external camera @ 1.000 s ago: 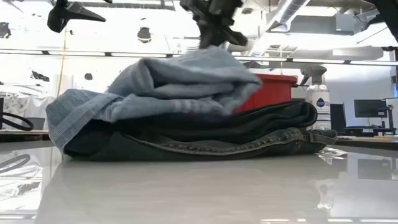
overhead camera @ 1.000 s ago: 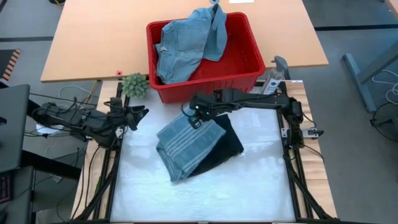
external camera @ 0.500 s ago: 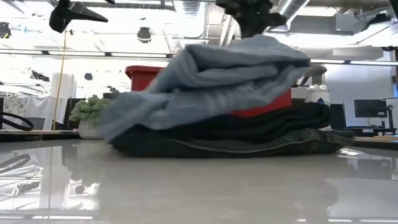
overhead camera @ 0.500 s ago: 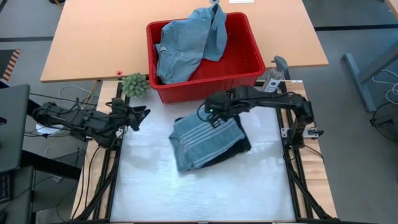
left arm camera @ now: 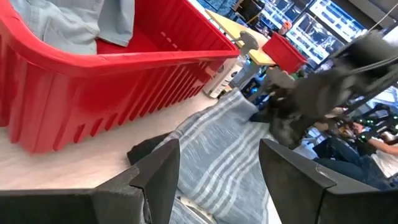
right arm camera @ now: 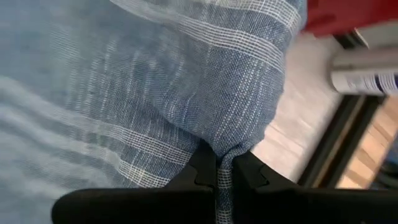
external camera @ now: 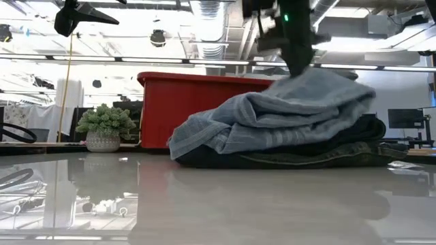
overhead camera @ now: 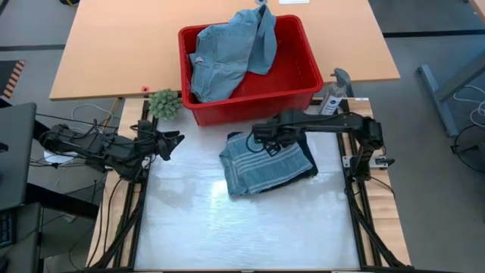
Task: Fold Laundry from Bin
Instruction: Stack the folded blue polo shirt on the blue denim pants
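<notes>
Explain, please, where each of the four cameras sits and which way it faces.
High view: overhead, looking straight down; both arms, red bin, striped shirt.
Low view: at table height, looking level across; right gripper descends onto the shirt.
Left wrist view: beside the table, facing the bin; own open fingers.
Right wrist view: pressed close on the shirt; own fingers pinch cloth.
All four share the shirt.

Striped shirt (left arm camera: pixel 219 163) lies beside red bin (left arm camera: pixel 118 87)
</notes>
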